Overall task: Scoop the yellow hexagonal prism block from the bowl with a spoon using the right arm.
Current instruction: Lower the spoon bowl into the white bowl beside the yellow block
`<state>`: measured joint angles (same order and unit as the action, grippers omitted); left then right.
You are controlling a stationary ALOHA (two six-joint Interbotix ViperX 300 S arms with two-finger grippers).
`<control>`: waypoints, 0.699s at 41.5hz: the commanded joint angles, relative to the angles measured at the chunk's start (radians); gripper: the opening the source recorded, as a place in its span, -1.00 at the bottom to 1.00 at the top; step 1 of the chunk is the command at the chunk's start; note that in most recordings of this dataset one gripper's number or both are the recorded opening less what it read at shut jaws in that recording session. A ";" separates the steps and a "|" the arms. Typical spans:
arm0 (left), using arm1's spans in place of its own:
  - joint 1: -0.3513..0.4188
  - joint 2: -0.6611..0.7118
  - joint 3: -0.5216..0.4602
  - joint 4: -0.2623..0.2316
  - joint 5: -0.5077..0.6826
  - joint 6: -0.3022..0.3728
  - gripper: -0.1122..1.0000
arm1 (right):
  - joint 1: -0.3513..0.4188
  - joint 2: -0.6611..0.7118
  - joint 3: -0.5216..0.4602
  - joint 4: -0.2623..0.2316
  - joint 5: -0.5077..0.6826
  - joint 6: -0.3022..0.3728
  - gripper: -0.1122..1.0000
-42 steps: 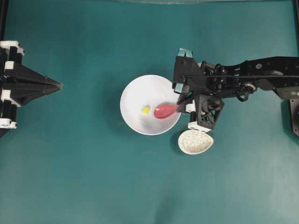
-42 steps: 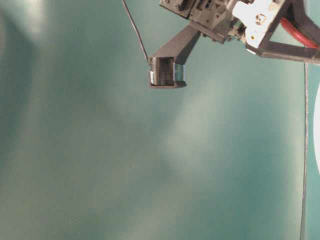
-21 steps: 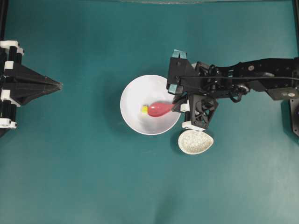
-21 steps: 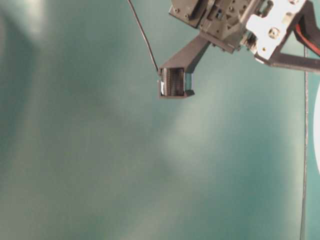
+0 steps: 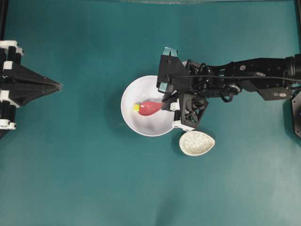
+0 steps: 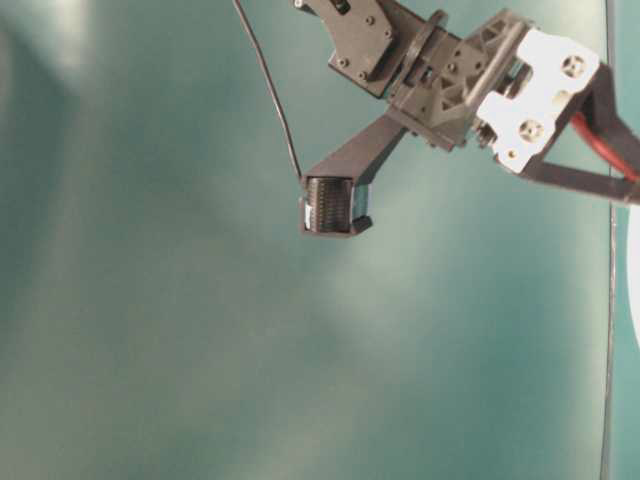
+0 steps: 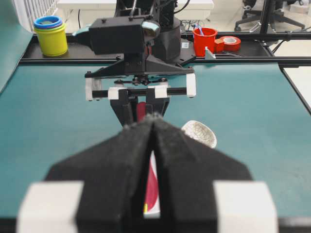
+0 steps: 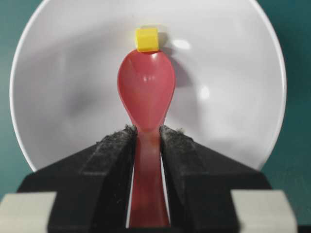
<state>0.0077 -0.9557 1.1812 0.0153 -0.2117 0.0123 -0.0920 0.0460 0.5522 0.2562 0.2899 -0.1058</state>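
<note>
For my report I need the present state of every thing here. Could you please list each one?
spoon: held by its handle, head inside the bowl
yellow block: at the spoon's tip, not scooped yet
bowl: upright on the table
spoon rest: empty, beside the bowl
right gripper: shut on the spoon
left gripper: shut, empty

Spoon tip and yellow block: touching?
Touching. Right wrist view: the block sits flush against the spoon tip, no gap.

Glossy red spoon (image 8: 146,92) in a smooth, glazed-looking white bowl (image 8: 63,97).
</note>
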 commanded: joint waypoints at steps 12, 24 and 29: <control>0.000 0.005 -0.026 0.003 -0.005 0.000 -0.79 | -0.002 -0.015 -0.021 0.000 -0.074 -0.002 -0.36; 0.002 0.005 -0.026 0.003 -0.005 0.000 -0.79 | -0.002 -0.017 -0.021 0.000 -0.097 -0.002 -0.36; 0.002 0.005 -0.026 0.003 -0.005 0.000 -0.79 | -0.002 -0.020 -0.021 0.000 -0.103 -0.002 -0.36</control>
<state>0.0077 -0.9557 1.1827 0.0153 -0.2117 0.0123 -0.0920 0.0460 0.5522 0.2562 0.1994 -0.1058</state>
